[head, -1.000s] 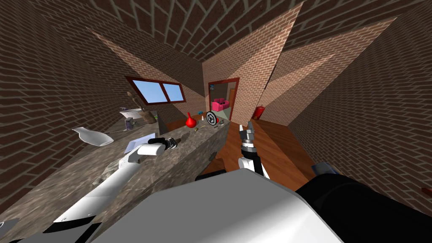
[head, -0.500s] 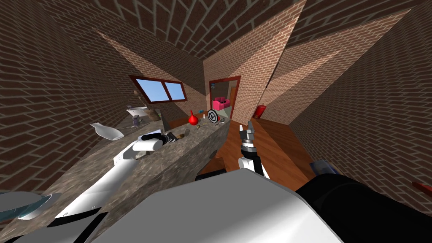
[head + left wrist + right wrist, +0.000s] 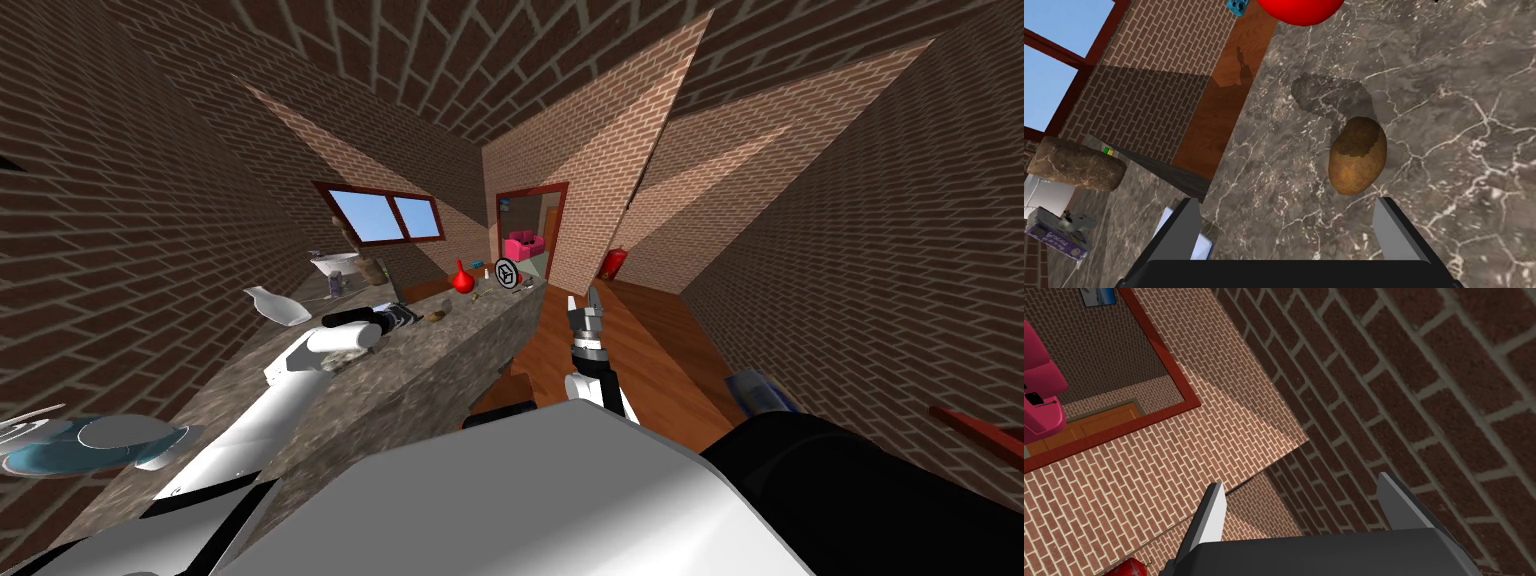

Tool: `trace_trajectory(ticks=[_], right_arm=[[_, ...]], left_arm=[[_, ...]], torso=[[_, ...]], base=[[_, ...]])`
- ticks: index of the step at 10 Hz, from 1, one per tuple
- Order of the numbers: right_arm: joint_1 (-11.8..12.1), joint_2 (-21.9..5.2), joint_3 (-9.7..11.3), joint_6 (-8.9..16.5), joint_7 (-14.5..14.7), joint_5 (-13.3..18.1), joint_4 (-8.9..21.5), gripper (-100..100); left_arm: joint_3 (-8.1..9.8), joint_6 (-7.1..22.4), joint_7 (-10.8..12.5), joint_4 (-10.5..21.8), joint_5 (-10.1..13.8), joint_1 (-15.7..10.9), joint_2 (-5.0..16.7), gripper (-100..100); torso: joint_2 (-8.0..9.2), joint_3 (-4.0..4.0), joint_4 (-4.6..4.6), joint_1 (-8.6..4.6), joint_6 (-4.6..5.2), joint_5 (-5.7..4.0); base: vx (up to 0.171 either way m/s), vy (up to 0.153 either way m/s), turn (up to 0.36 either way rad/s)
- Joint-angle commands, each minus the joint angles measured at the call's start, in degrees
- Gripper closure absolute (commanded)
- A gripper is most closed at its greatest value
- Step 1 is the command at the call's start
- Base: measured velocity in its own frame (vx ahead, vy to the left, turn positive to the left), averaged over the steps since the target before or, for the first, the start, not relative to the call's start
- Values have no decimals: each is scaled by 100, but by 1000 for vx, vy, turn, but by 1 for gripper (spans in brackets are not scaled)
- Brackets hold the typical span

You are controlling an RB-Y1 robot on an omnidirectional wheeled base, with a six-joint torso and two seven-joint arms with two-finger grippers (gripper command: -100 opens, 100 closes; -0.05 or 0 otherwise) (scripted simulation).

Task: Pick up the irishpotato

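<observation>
- Nothing is lifted yet. In the head view the left gripper (image 3: 405, 316) reaches out over the mottled counter (image 3: 440, 370). The potato (image 3: 437, 316) lies on the top just beyond its tip, and a red vase (image 3: 461, 282) stands farther along. The right gripper (image 3: 585, 300) hangs over the wood floor (image 3: 640, 350) beside the counter, well apart from the potato.
- In the left wrist view, the left gripper's fingers (image 3: 1391, 225) stand wide apart and hold nothing. The brown potato (image 3: 1357, 155) lies flat on the counter ahead of them. It touches neither finger and sits nearer one than the other, so it is off the middle of the gap.
- In the right wrist view, the right gripper (image 3: 1302, 480) is spread just as wide and is empty; it looks to have no part in this.
- By my reading the approach is nearly done. What is left is to centre the gap on the potato, ease forward until a finger lies on either side, close, and lift.
</observation>
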Motion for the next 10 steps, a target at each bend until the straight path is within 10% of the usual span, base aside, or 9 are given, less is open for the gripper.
trace_trajectory(ticks=[1,9,10], right_arm=[[0,0,0,0,0,0,0,0],[3,1,1,-1,0,0,-1,0],[2,1,1,-1,0,0,-1,0]], left_arm=[[-218,192,-28,126,4,94,72,-100],[-898,589,-184,425,-150,301,281,-100],[-915,597,-194,445,-154,301,280,0]], torso=[[0,0,0,0,0,0],[-70,-42,-18,-54,0,-11],[-58,-34,-14,-45,1,-11]], base=[[92,28,-119],[119,-51,7],[0,0,0]])
